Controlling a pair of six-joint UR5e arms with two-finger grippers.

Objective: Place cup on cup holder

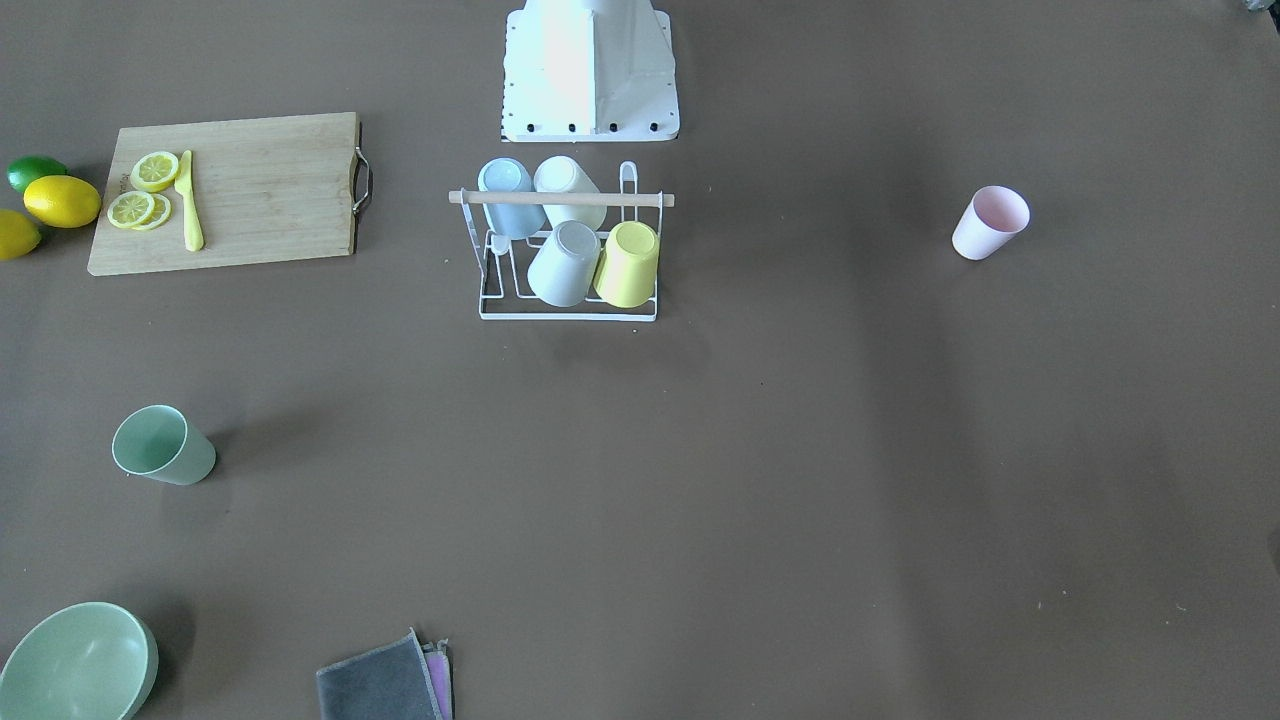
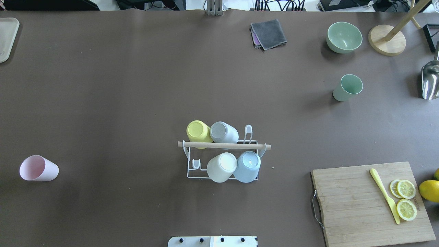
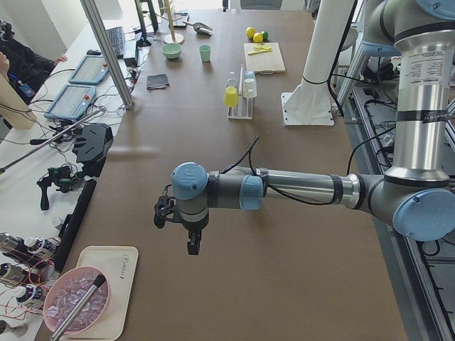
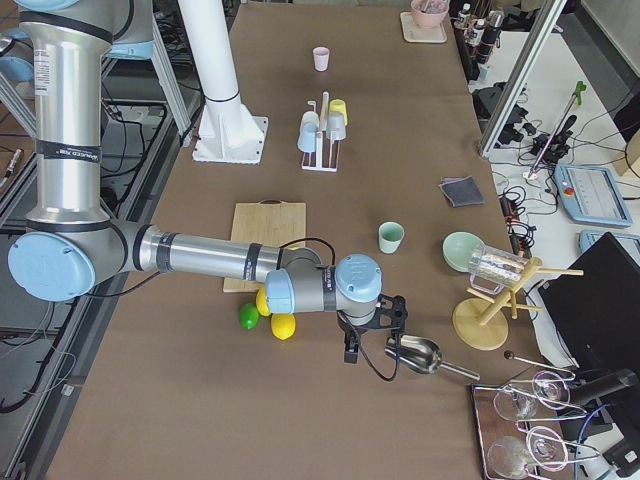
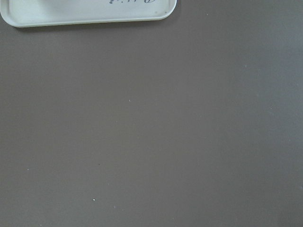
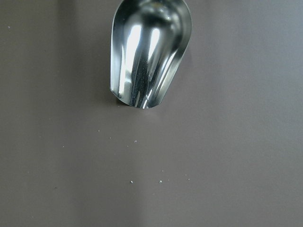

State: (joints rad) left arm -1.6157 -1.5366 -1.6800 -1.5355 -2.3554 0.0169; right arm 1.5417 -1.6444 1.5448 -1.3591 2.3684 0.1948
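The white wire cup holder with a wooden rod handle stands mid-table, also in the front-facing view. It holds several upturned cups: yellow, grey, white and blue. A pink cup stands alone far to the left. A green cup stands alone at the far right. My left gripper hangs over the table's left end near a white tray. My right gripper hangs over the right end beside a metal scoop. Both show only in side views, so I cannot tell whether they are open or shut.
A wooden cutting board with lemon slices and a yellow knife lies front right, with lemons beside it. A green bowl, a grey cloth and a wooden stand sit at the far edge. A white tray lies at the left end.
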